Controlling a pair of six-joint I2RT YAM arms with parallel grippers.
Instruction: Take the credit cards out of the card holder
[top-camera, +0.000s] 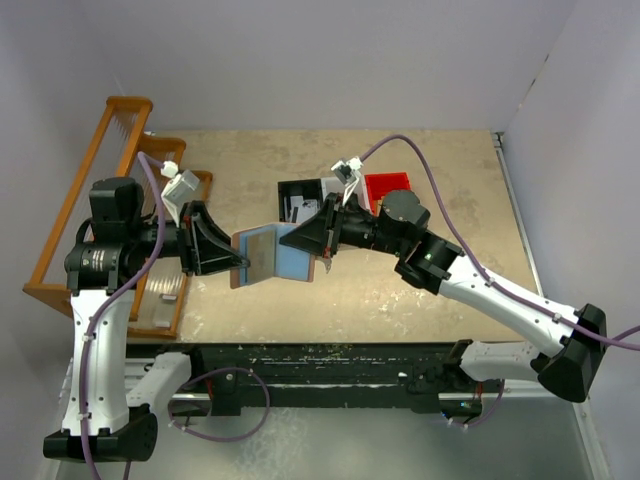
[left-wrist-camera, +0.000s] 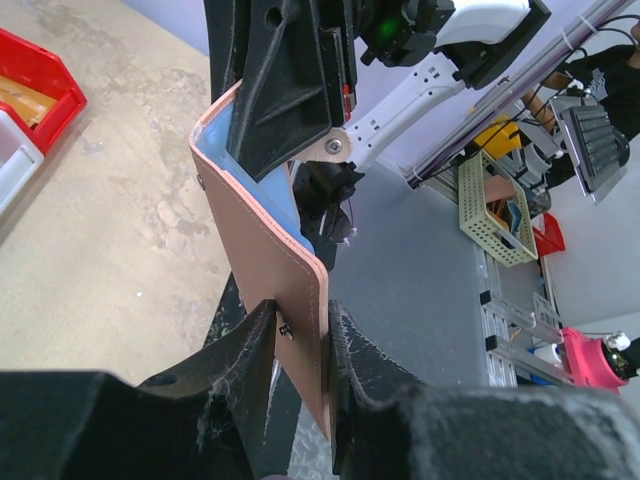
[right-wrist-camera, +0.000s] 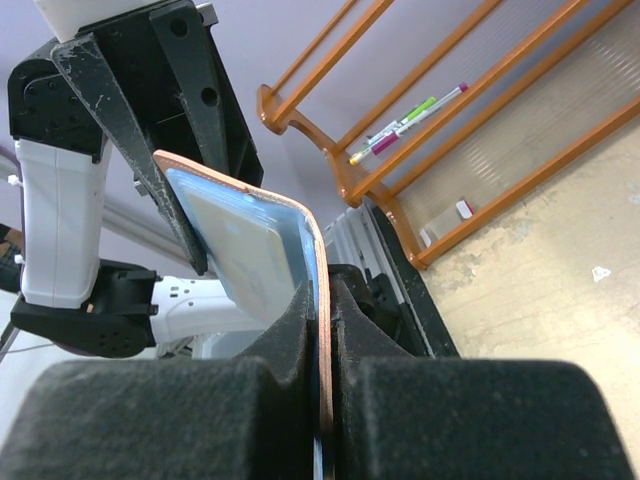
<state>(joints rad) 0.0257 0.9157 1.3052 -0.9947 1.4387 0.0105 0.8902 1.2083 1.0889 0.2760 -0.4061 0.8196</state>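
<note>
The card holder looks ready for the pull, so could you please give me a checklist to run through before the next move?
1. Left gripper shut on the card holder: not yet, still part open.
2. Right gripper shut on the opposite flap: ok.
3. Card holder spread open between the two grippers: ok.
4. Card visible inside the card holder: ok, not yet out.
5. A free gripper to pull that card: ok, the left holds nothing yet.
6. Second card located: cannot tell.

I look down on a black bin (top-camera: 297, 203) standing on the tan table (top-camera: 250, 160). A red bin (top-camera: 388, 186) sits near its right. An orange wooden rack (top-camera: 128, 102) stands well to its left, and two markers (right-wrist-camera: 410, 122) lie on that rack.
</note>
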